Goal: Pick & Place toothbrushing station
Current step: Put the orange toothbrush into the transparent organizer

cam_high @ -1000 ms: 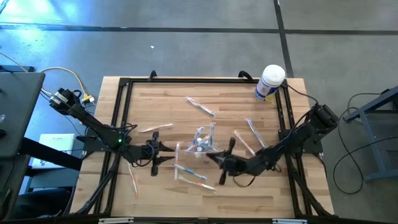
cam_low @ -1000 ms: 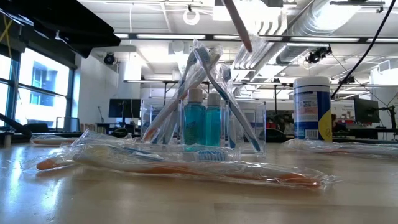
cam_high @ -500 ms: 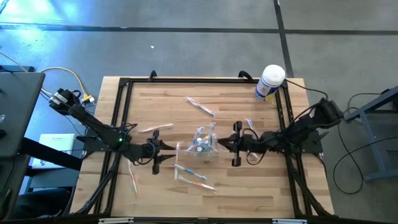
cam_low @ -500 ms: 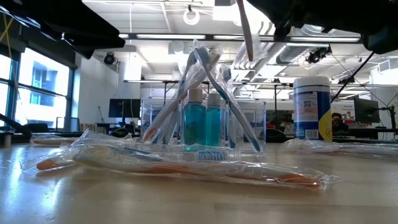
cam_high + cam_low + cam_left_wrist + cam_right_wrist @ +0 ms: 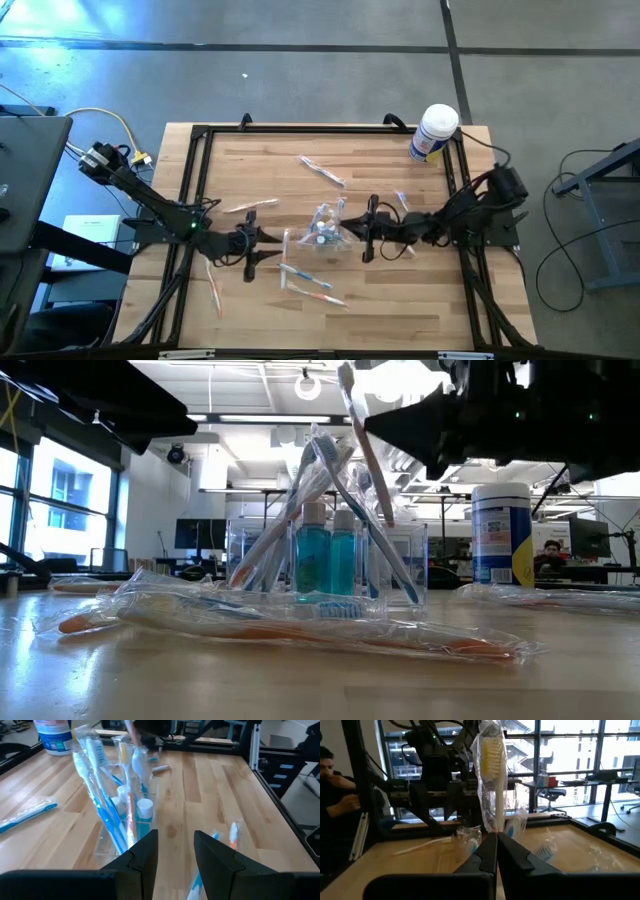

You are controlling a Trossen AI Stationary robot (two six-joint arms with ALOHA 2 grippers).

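My right gripper (image 5: 496,836) — pinched shut on a wrapped toothbrush (image 5: 492,775), just beside the toothbrushing station (image 5: 325,232) at mid-table. Left gripper (image 5: 175,851) — fingers apart, empty, near its other side.

Two dark jointed arms, black cables, green indicator light on left arm

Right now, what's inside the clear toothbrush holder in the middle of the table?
The holder contains two small blue bottles with white caps and several wrapped toothbrushes leaning upright. Their lower ends are hidden behind the bottles and wrappers.
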